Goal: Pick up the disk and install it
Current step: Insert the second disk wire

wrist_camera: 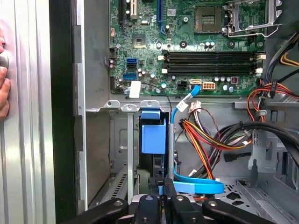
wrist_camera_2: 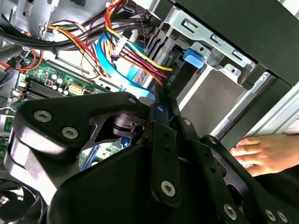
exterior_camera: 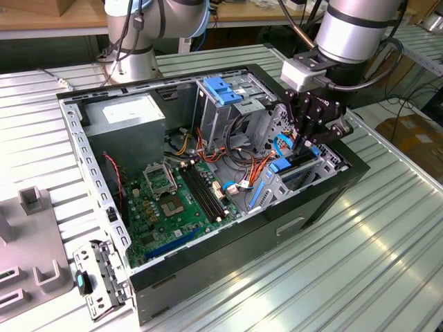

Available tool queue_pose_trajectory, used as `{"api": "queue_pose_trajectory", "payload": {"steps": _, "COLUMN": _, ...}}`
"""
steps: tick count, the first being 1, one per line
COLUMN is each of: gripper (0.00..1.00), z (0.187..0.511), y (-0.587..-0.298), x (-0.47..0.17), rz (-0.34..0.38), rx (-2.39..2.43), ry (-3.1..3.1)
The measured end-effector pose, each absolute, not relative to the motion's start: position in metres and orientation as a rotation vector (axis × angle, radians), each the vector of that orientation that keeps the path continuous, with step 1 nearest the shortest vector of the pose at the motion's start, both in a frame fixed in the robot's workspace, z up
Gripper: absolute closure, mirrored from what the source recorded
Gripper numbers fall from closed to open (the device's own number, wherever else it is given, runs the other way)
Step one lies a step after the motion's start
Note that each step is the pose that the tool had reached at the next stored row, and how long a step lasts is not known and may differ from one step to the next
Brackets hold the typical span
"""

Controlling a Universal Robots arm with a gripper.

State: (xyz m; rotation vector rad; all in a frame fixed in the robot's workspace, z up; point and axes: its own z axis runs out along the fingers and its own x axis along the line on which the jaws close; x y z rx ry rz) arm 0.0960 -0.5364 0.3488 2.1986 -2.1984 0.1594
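Note:
The disk (wrist_camera: 153,135) stands on edge in the drive bay at the front corner of the open computer case (exterior_camera: 332,187), its blue carrier tab (exterior_camera: 281,166) pointing toward the motherboard. In the second wrist view another blue tab (wrist_camera_2: 193,56) sits against the bay's metal frame. My gripper (wrist_camera: 161,189) reaches down over the bay with its black fingers close together on the disk's thin upper edge, a strip of blue showing between them. In the exterior view the gripper (exterior_camera: 309,146) hangs just above the bay. Most of the drive's face is hidden inside the bay.
Bundles of coloured cables (wrist_camera: 210,140) and a flat blue cable (wrist_camera: 198,186) lie right beside the bay. The motherboard (exterior_camera: 173,200), grey power supply (exterior_camera: 128,114) and tall cage with blue top (exterior_camera: 225,93) fill the case. A person's hand (wrist_camera_2: 261,154) rests outside it.

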Motion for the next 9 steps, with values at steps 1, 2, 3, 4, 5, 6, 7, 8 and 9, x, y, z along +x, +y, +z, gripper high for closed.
{"api": "queue_pose_trajectory", "payload": {"steps": 1, "gripper": 0.84, "z": 0.3488, "y": -0.5364, "x": 0.096, "rz": 0.158, "rx": 2.199, "ry": -2.199}}
{"api": "queue_pose_trajectory", "payload": {"steps": 2, "gripper": 0.84, "z": 0.3487, "y": -0.5364, "x": 0.0961, "rz": 0.158, "rx": 2.2, "ry": -2.199}}
{"api": "queue_pose_trajectory", "payload": {"steps": 3, "gripper": 0.84, "z": 0.3487, "y": -0.5365, "x": 0.0961, "rz": 0.157, "rx": 2.2, "ry": -2.199}}
{"api": "queue_pose_trajectory", "payload": {"steps": 4, "gripper": 0.84, "z": 0.3487, "y": -0.5365, "x": 0.0961, "rz": 0.157, "rx": 2.2, "ry": -2.199}}
{"api": "queue_pose_trajectory", "payload": {"steps": 5, "gripper": 0.84, "z": 0.3487, "y": -0.5365, "x": 0.0961, "rz": 0.157, "rx": 2.2, "ry": -2.2}}
{"api": "queue_pose_trajectory", "payload": {"steps": 6, "gripper": 0.84, "z": 0.3487, "y": -0.5365, "x": 0.0961, "rz": 0.157, "rx": 2.2, "ry": -2.2}}
{"api": "queue_pose_trajectory", "payload": {"steps": 7, "gripper": 0.84, "z": 0.3486, "y": -0.5365, "x": 0.0961, "rz": 0.156, "rx": 2.2, "ry": -2.2}}
{"api": "queue_pose_trajectory", "payload": {"steps": 8, "gripper": 0.84, "z": 0.3484, "y": -0.5366, "x": 0.0961, "rz": 0.154, "rx": 2.2, "ry": -2.202}}
{"api": "queue_pose_trajectory", "payload": {"steps": 9, "gripper": 0.84, "z": 0.3484, "y": -0.5366, "x": 0.0961, "rz": 0.153, "rx": 2.199, "ry": -2.204}}
